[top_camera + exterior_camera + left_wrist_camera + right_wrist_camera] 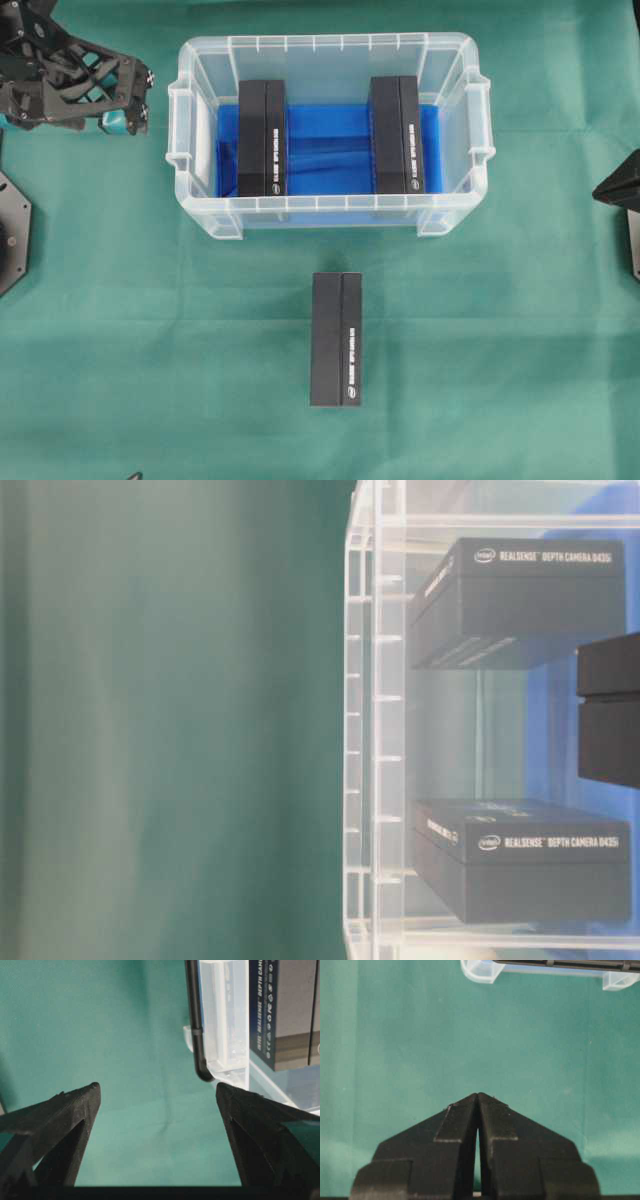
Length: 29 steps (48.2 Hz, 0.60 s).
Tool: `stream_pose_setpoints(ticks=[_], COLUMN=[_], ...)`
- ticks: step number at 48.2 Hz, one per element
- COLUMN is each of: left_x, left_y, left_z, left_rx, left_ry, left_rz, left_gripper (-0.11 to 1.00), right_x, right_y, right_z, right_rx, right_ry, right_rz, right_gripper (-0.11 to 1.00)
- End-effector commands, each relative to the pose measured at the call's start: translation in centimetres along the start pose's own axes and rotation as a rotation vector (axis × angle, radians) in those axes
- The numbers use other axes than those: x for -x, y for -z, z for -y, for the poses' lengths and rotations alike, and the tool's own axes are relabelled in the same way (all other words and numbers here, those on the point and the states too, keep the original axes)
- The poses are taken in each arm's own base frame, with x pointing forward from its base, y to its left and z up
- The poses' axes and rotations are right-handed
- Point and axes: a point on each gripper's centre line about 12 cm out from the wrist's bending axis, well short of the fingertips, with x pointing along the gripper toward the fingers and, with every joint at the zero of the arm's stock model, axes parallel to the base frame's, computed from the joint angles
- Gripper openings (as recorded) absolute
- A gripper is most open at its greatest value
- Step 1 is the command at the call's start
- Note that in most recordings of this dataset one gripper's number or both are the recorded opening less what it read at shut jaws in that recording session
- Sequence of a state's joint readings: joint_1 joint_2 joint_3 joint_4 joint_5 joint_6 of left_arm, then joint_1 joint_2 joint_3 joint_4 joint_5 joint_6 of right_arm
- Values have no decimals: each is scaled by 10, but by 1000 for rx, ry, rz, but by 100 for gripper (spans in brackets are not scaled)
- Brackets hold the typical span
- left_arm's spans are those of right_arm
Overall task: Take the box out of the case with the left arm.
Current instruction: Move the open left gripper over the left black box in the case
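- A green cloth (150, 340) covered the whole table, faintly creased, with nothing else behind it in the overhead view.
- The case (330, 48), a clear plastic tub with rim handles and a blue lining (330, 150) on its floor, sat at about 12 o'clock from the table's middle.
- Two black boxes stood inside it, well apart: the left box (263, 138) toward the 9 o'clock end and the right box (398, 134) toward the 3 o'clock end, with bare blue floor between them.
- Each carried a line of white print along its length; in the table-level view the print read as a depth camera label.
- A third box (336, 340), black and of the same make, lay flat on the cloth outside the case, at 6 o'clock from it and clear of its wall.
- The left gripper (120, 108) hung over the cloth at about 9 o'clock from the case, near its left handle but not touching it.
- Its jaws stood wide apart with only cloth between them, holding nothing; teal pads showed on the fingers.
- From the left wrist view, the case's corner (225, 1067) and the end of a box behind the clear wall lay at 1 o'clock from the fingertips.
- The right gripper (478, 1096) sat over bare cloth with its jaws pressed together and nothing between them.
- In the right wrist view, the case's rim (480, 972) lay at 12 o'clock, well apart from the fingertips.
- Only a dark piece of the right arm (622, 190) showed at the overhead view's 3 o'clock edge.
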<state>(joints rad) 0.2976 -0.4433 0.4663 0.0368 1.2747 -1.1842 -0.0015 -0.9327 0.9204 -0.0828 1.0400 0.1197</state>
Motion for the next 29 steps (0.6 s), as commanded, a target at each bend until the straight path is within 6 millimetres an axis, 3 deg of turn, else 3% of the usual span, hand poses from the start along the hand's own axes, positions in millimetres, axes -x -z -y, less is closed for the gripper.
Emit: stream_pose_setpoints(ticks=[1,12,29], left_x=[8,7,4], left_y=[-2,-1,-8], left_z=[4,19,88], left_rx=[3,-12,-42], left_ry=[29,43,46], left_rz=[11,-1,-18], left_gripper=[94,94,94], right_x=[6,6,6], right_y=[-8,-8,-8], right_z=[0,0,0], right_rx=[-3,-5,-5], right_ry=[-2,-3,-3], right_rz=[23,23,23], right_gripper=[2,2,2])
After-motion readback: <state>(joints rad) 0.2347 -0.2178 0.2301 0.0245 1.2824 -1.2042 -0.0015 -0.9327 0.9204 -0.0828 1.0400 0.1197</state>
